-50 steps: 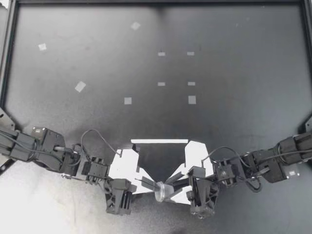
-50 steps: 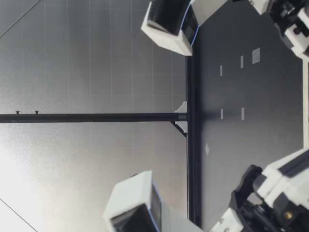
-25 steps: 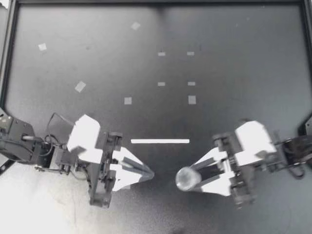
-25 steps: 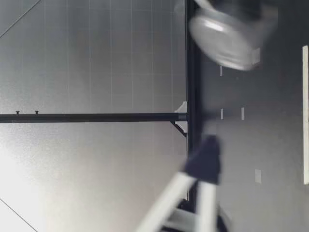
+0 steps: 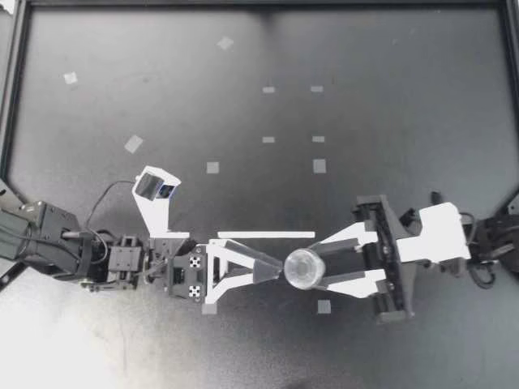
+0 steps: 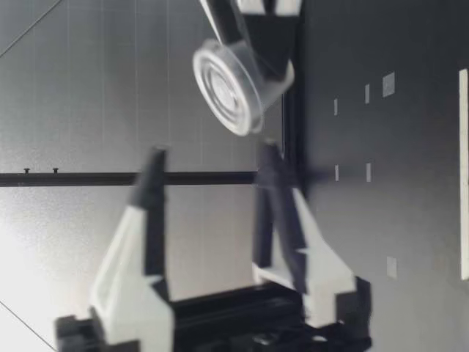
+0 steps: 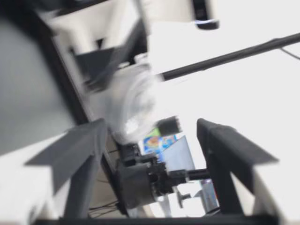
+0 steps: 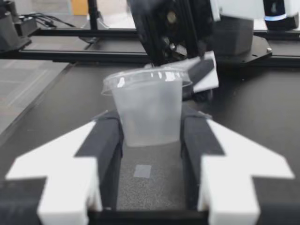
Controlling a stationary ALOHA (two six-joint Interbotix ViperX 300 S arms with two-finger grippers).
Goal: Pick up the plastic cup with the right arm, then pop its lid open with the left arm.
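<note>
A clear plastic cup (image 5: 302,268) hangs in the air above the table's front middle, with my right gripper (image 5: 313,267) shut on its sides. In the right wrist view the cup (image 8: 150,110) stands upright between both fingers (image 8: 110,137). My left gripper (image 5: 272,271) points at the cup from the other side, its tips close to it. In the low view its fingers (image 6: 154,165) stand wide apart, open, and the cup (image 6: 233,86) lies beyond their tips, tilted with its mouth toward that camera. The left wrist view shows the blurred cup (image 7: 132,104) ahead of the fingers, not between them.
The black table (image 5: 389,121) carries a white strip (image 5: 266,234) just behind the grippers and several small tape squares, one (image 5: 324,306) under the right gripper and others such as (image 5: 319,165) farther back. A dark frame (image 5: 10,97) rims the table.
Both arms have lifted from a crouch at the front edge. The left gripper was shut; it has opened wide and come up close to the cup. The right gripper still holds the cup.
</note>
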